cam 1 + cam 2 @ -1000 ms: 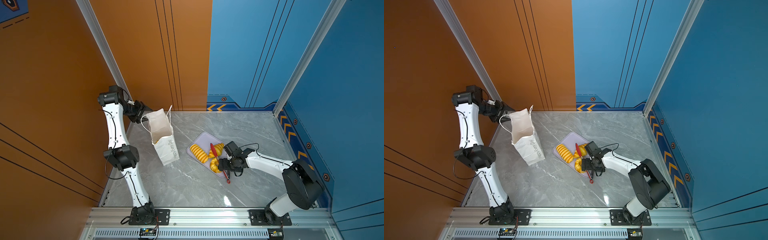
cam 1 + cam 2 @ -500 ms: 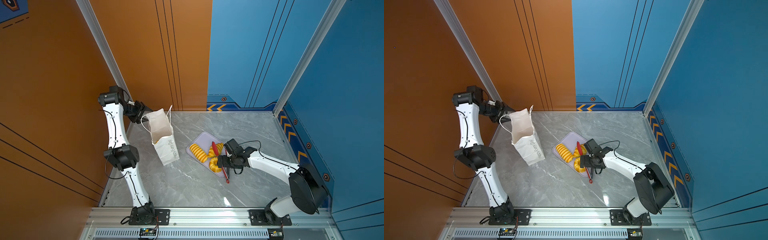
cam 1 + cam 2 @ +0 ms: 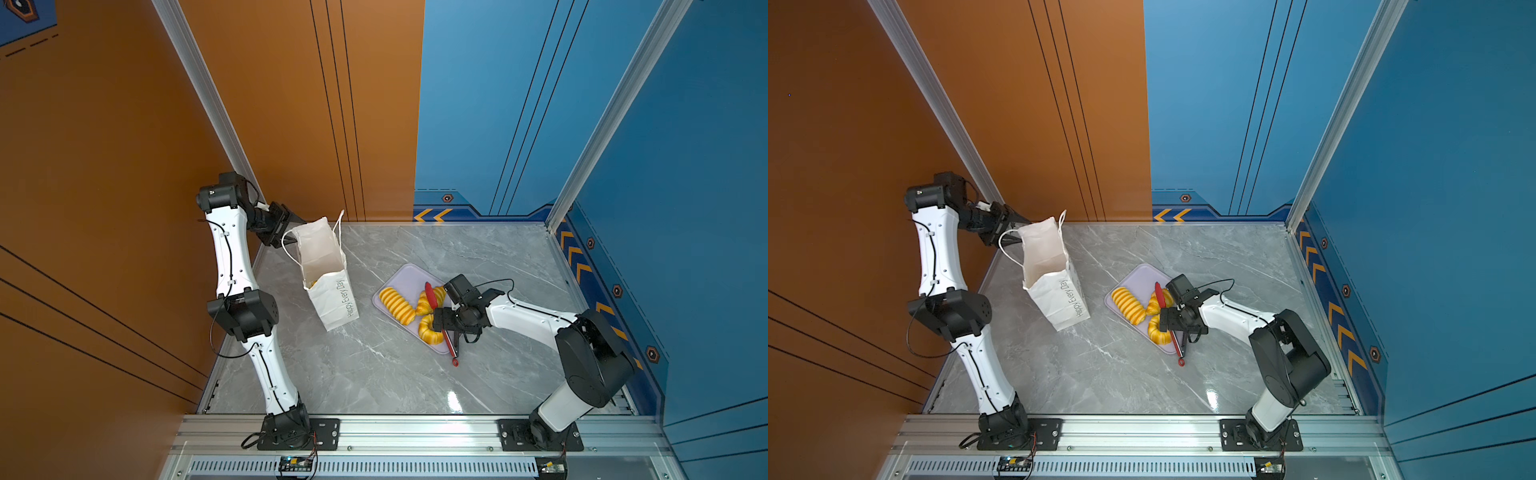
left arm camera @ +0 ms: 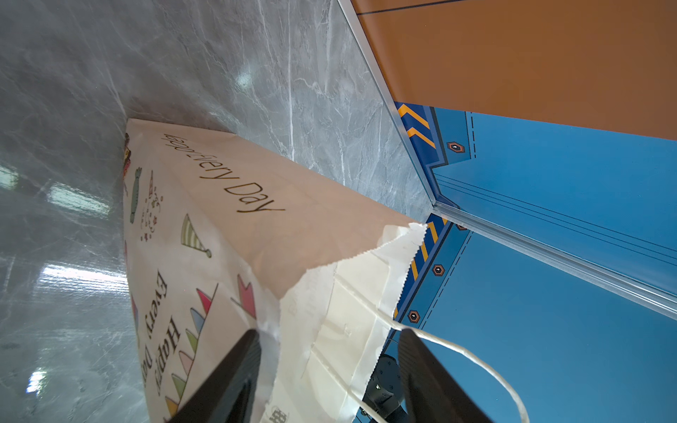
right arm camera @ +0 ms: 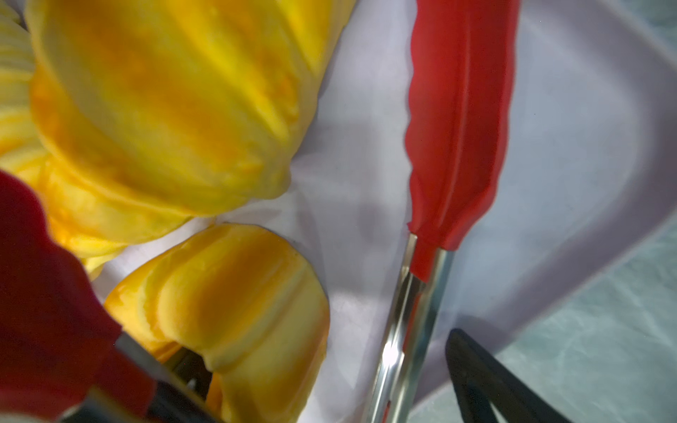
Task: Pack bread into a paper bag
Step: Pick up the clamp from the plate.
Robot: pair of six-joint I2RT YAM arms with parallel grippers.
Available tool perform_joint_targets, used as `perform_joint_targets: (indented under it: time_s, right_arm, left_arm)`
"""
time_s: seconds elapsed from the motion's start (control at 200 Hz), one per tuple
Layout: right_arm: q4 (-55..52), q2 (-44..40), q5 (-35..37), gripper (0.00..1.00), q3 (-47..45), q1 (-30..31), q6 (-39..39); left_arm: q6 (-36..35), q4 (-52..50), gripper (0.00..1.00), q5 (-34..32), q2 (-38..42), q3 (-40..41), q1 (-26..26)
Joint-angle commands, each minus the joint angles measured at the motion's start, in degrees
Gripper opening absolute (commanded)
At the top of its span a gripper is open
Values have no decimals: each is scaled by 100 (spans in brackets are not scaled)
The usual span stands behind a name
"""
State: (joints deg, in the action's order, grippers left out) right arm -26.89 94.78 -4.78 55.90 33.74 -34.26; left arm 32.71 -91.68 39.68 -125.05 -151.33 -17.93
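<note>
On the lilac tray [image 3: 409,274] right of centre, the ridged loaf [image 3: 397,305] lies flat, long axis running rear-left to front-right, with the croissant [image 3: 422,308] and fluted ring cake [image 3: 430,334] just beside it. Left of them the white paper bag [image 3: 332,297] stands upright, mouth up, a yellow pastry [image 3: 312,284] showing inside. The right gripper [image 3: 446,328], jaws wide, holds red-tipped tongs [image 5: 458,139] whose splayed tips flank the croissant; it has edged closer to the tray. The left gripper [image 4: 328,333], jaws part-way apart, straddles the bag's rear rim, unmoved.
</note>
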Motion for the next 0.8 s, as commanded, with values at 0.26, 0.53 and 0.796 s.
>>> perform_joint_targets:
  time_s: [0.26, 0.53, 0.796]
  right_arm:
    - [158, 326, -65, 67, 182, -46, 78]
    - [-96, -471, 152, 66, 102, 45, 73]
    - [-580, -1177, 134, 69, 313, 88, 108]
  left_arm:
    - [-132, -992, 63, -39, 218, 64, -30]
    - [-131, -992, 63, -47, 213, 64, -18]
    - [-123, -992, 63, -44, 169, 32, -8]
